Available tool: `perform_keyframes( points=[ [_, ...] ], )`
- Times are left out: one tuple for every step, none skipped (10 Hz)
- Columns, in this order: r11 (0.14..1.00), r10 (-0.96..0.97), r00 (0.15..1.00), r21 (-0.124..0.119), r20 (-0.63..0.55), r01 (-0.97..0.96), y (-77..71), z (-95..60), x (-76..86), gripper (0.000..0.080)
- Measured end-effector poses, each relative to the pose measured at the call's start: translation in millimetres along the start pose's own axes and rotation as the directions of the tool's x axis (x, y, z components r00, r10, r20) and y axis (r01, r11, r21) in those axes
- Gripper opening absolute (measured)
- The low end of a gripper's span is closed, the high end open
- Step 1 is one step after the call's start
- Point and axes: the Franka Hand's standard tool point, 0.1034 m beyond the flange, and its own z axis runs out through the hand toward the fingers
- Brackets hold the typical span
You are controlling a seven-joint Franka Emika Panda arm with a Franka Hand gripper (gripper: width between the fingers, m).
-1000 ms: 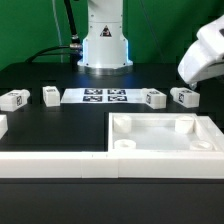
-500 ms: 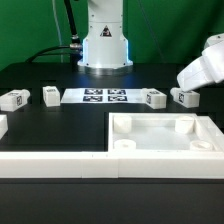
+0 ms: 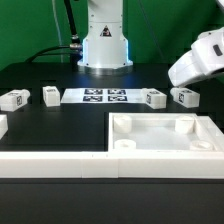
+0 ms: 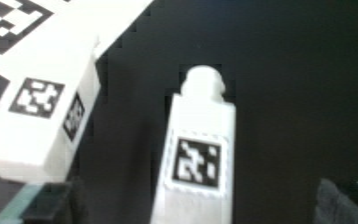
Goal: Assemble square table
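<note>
The jaws stand released, spread wide and grasping nothing. Only their dark, blurred tips show in the wrist view, 1 on either side of a leg (image 4: pixel 201 135). That leg lies flat on the black desk (image 3: pixel 60 125) directly beneath the jaws, centred in the gap. Its long axis runs across the line between the 2 tips, so I judge a straight descent would let them close on its long flat sides. A second leg (image 4: pixel 43 110) lies just beside it, apart and angled differently, near enough to be nudged. Each is a short white plastic block, smooth and matte, and the centred one has a rounded peg at 1 end and a black-and-white tag. In the exterior view the arm (image 3: pixel 197 60) hangs over the legs at that view's right, behind the table top (image 3: pixel 160 136), a square white tray with a raised rim and round bosses near its corners.
</note>
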Motion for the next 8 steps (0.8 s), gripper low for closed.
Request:
perform_keyframes(
  points=[
    [1.000,-0.001,1.000,0.001,0.002,0.001,-1.2,0.8,2.3,0.0649],
    [1.000,-0.001,1.000,0.001,0.001,0.001,-1.5,0.8,3.0,0.0649],
    [1.000,-0.002,1.000,0.001,0.002,0.002,-1.6,1.0,3.1,0.0649],
    [1.000,0.014,1.000,0.001,0.003,-0.014,-1.4,1.7,3.3,0.0649],
    [0.996,0.086,0.996,0.000,0.013,-0.086,-1.0,6.1,4.3,0.0649],
    [0.987,0.158,0.987,-0.001,0.013,-0.158,-3.4,11.5,8.2,0.0649],
    [0.986,0.166,0.986,0.014,-0.008,-0.166,-2.5,19.0,14.3,0.0649],
    [0.982,0.185,0.982,0.044,-0.021,-0.184,2.6,23.7,18.5,0.0649]
  ],
)
